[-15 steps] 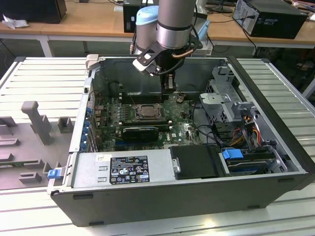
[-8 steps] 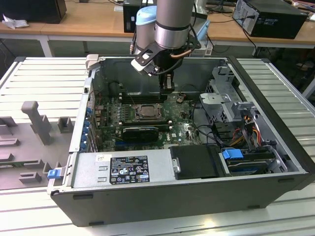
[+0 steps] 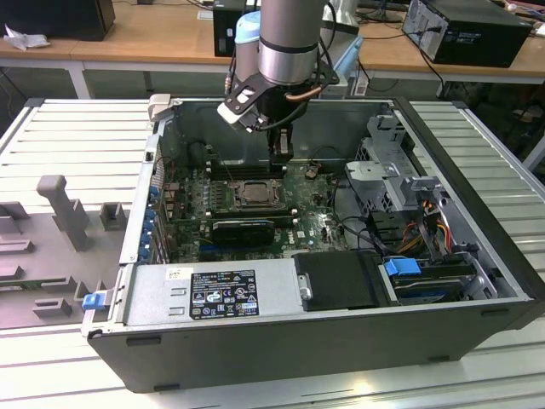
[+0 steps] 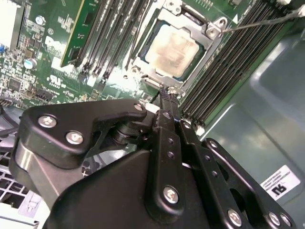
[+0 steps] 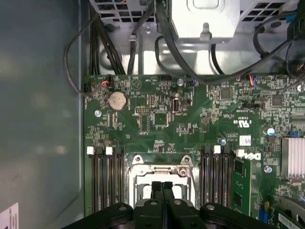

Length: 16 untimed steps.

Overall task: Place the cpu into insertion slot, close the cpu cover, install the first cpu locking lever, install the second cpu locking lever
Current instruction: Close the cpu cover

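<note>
The cpu [image 4: 171, 50], a pale silvery-beige square, lies flat in the insertion slot [image 3: 255, 192] on the green board. The cpu cover [image 4: 144, 46], a thin silvery frame, lies down around it with the chip showing through its window. A thin metal lever rod [image 4: 262, 20] sticks out from one corner of the socket. My gripper [image 4: 167, 93] hangs just above the socket's edge, its black fingers [image 5: 157, 187] pressed together and nothing visible between them. In the exterior view the gripper [image 3: 282, 158] stands at the far side of the socket.
Black memory slots [image 4: 224, 71] flank the socket on both sides. The open case's metal wall [image 4: 267, 119] is close by. Cables [image 5: 190, 71] and a drive cage [image 3: 387, 166] lie toward the exterior view's right; the power supply [image 3: 213, 294] sits at the front.
</note>
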Each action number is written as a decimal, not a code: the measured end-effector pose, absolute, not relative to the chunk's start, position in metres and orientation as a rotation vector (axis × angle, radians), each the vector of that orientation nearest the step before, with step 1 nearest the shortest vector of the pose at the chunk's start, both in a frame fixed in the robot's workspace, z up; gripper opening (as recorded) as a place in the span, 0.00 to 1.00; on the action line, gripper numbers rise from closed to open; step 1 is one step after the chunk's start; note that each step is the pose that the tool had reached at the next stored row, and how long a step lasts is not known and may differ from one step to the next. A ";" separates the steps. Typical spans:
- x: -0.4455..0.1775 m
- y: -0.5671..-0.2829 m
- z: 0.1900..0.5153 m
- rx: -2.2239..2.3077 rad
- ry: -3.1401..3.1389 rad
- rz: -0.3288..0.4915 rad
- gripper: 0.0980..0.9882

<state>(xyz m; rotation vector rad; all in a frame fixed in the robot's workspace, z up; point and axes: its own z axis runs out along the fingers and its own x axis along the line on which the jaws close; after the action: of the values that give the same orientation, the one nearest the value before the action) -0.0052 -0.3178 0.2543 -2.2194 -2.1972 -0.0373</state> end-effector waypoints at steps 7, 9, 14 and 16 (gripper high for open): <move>-0.017 -0.318 0.234 -2.174 -2.241 -0.037 0.01; -0.021 -0.318 0.231 -2.161 -2.253 -0.037 0.01; -0.028 -0.318 0.230 -2.158 -2.257 -0.037 0.01; -0.030 -0.318 0.230 -2.158 -2.257 -0.037 0.01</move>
<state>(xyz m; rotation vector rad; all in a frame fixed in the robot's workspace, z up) -0.0299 -0.3178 0.2305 -2.1576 -2.2567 -0.0370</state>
